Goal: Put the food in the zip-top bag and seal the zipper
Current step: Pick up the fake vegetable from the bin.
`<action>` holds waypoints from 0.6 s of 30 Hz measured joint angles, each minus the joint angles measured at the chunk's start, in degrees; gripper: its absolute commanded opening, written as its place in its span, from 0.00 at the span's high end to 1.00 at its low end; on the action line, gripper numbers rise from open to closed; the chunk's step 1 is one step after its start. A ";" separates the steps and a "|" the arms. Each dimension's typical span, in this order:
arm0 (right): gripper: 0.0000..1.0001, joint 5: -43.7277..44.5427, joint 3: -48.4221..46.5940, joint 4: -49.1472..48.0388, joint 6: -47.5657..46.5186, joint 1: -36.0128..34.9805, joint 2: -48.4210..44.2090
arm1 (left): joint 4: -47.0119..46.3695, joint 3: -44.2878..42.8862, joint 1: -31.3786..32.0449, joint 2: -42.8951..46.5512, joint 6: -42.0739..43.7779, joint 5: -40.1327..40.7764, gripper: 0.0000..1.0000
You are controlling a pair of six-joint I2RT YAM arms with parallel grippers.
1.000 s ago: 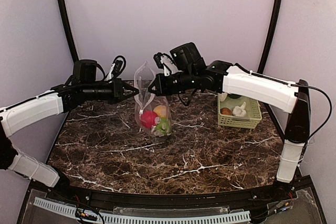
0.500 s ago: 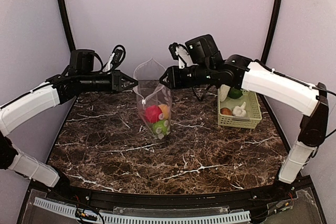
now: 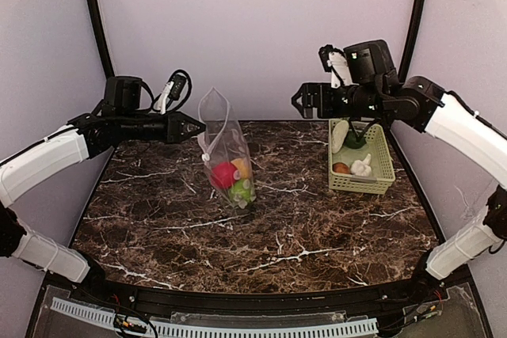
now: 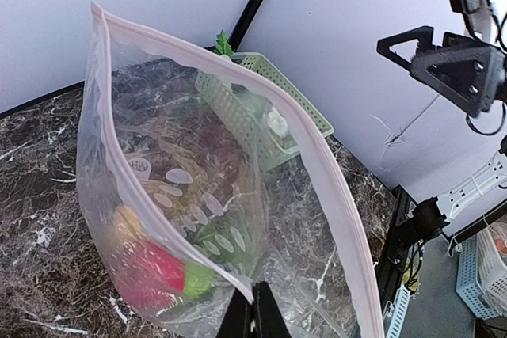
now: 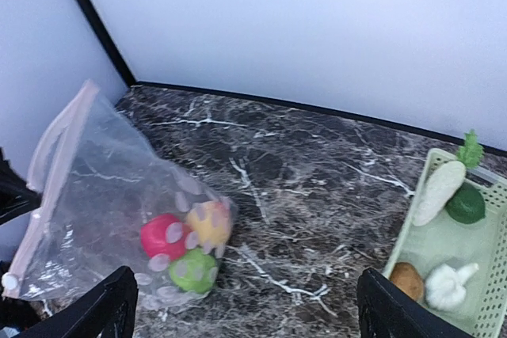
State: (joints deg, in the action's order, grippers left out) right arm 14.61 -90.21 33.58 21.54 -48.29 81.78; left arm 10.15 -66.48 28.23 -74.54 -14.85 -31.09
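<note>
While the zip-top bag (image 3: 225, 152) is pinched upright by the closed left gripper (image 3: 196, 127), the empty, spread right gripper (image 3: 304, 101) is best lowered onto the radish (image 3: 340, 135) in the basket (image 3: 386, 170) by the worktop's right edge.

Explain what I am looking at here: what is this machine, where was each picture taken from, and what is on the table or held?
Two robot arms are bolted at the near edge of a marble-patterned table. The wide picture comes from a fixed camera above and behind them; each of the other two comes from a camera on an arm's wrist. The left end effector is shut on the rim of a clear zip-top bag, holding it up with its mouth open; the pinkish zipper is unsealed. Inside lie a red apple, an orange and a green apple. The right end effector is open and empty, in the air near a green basket, which holds a white radish, garlic, a brown piece and a dark green piece.
</note>
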 measured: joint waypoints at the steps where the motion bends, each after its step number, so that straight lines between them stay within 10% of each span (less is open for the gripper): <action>1: 0.06 0.44 0.68 0.48 0.00 1.86 -0.74 | -0.28 0.44 -0.07 0.44 0.35 -0.02 0.99; 18: 0.22 -10.58 8.04 -0.90 -2.43 32.50 16.90 | -3.23 5.16 -0.37 5.09 2.23 -0.04 0.99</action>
State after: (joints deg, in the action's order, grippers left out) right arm 4.03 -82.17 32.69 19.11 -15.79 98.67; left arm 6.92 -61.32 27.86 -69.45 -12.62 -31.14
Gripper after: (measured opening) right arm 0.814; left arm 0.008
